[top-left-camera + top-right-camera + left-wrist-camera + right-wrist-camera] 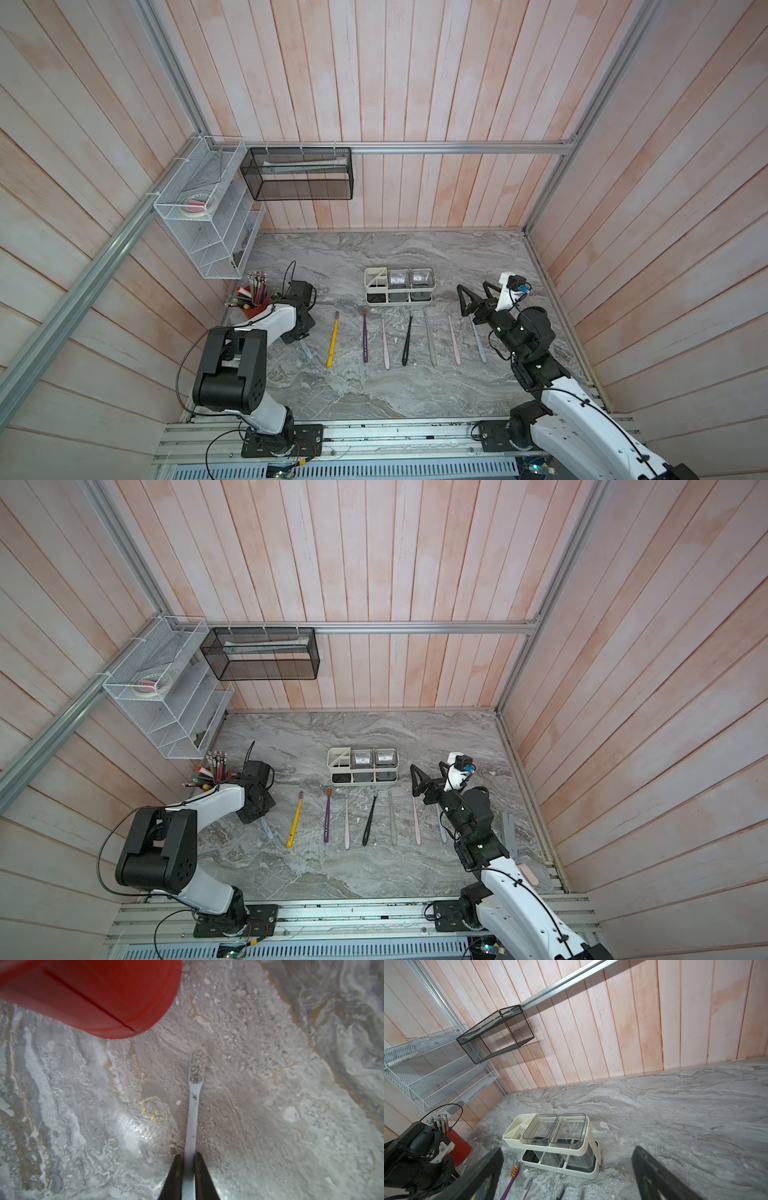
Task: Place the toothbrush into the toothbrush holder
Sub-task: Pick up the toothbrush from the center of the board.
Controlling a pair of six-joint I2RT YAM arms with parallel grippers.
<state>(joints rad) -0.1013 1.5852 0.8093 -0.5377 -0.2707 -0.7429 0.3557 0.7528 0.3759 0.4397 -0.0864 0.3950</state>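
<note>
**Eight toothbrushes, one pinched at the row's left end**

One red cup (259, 309) of pens stands at the left edge of the desk (374, 395). Just beside it, the left fingers (174, 1176) pinch the pale blue toothbrush (192, 1109), which lies low on the desk. Seven more toothbrushes (407, 338) lie in a row to its right. Behind the middle of the row stands the one toothbrush holder (400, 286), with two clear cups. The right fingers (483, 1172) are spread wide and hold nothing.

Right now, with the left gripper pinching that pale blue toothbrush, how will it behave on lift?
Probably light and stiff: the pale blue toothbrush is a slim plastic stick, though its thin neck may flex. It could pivot in the left gripper: narrow jaws pinch the smooth handle at one spot, with a long stretch reaching out to the bristles.
</note>
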